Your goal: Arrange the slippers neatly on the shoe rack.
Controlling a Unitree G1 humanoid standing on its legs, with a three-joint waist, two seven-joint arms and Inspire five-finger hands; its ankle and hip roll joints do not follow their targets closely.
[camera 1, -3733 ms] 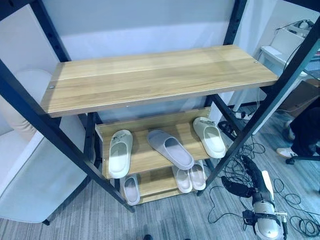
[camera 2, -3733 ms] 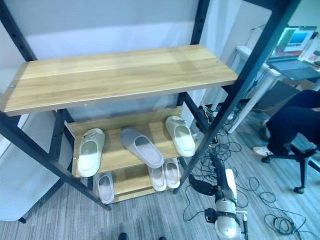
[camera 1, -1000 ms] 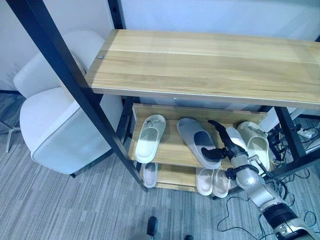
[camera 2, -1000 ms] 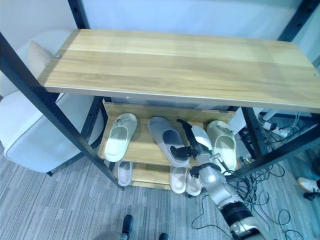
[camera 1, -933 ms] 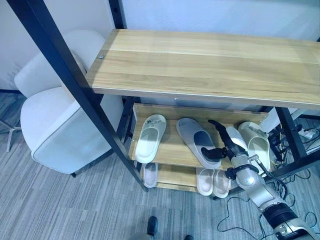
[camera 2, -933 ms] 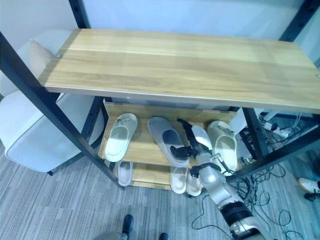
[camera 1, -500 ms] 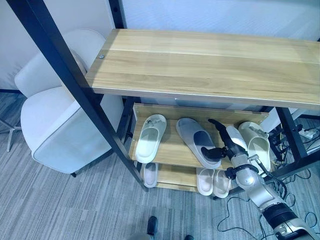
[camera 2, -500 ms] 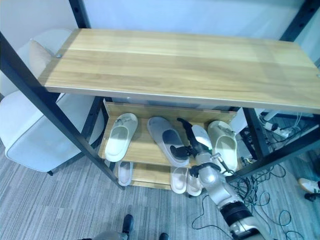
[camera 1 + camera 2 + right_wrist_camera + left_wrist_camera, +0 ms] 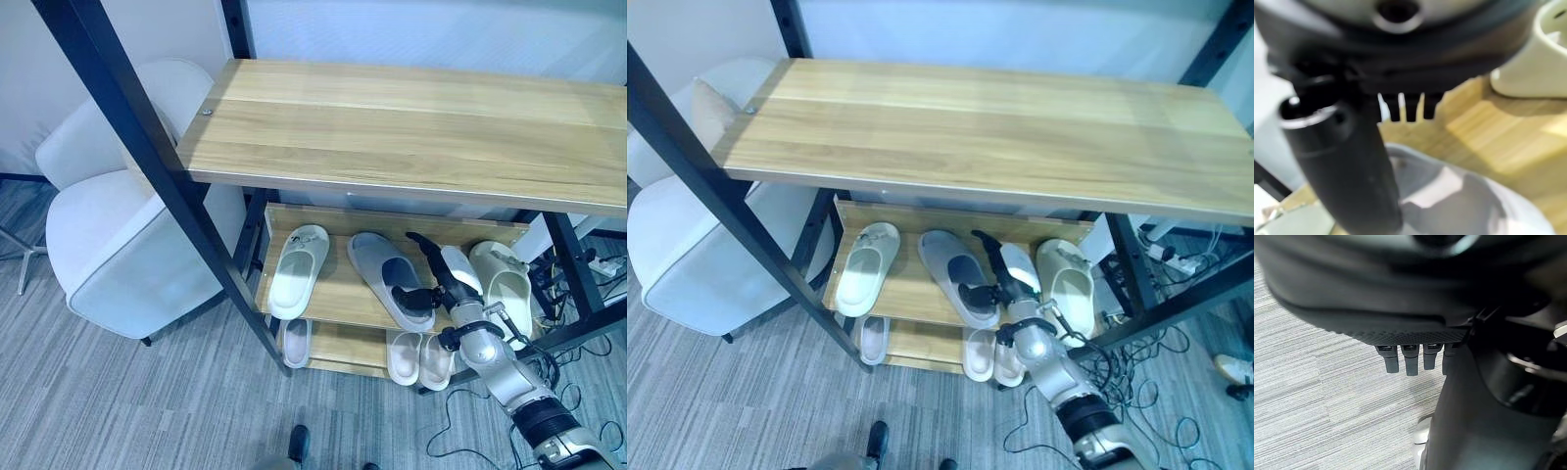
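Observation:
On the rack's middle shelf (image 9: 333, 299) lie three slippers: a cream one (image 9: 297, 271) at the left, a grey one (image 9: 390, 277) angled in the centre, and a cream one (image 9: 505, 284) at the right. My right hand (image 9: 443, 279) reaches onto this shelf between the grey slipper and the right cream one. Its fingers are straight and its thumb (image 9: 1347, 166) rests against the grey slipper (image 9: 1449, 196) near the heel. The bottom shelf holds a small grey slipper (image 9: 295, 342) and a white pair (image 9: 419, 355). My left hand (image 9: 1405, 360) hangs over the carpet with straight fingers.
The wide top shelf (image 9: 411, 127) overhangs the lower shelves. Black slanted uprights (image 9: 167, 186) frame the rack in front. A white armchair (image 9: 118, 225) stands close to its left side. Cables (image 9: 1136, 392) lie on the carpet at the right.
Since 3.7 s ago the camera has moved and my right hand has reached across onto the middle shelf beside the grey slipper. Over the last second it has barely moved.

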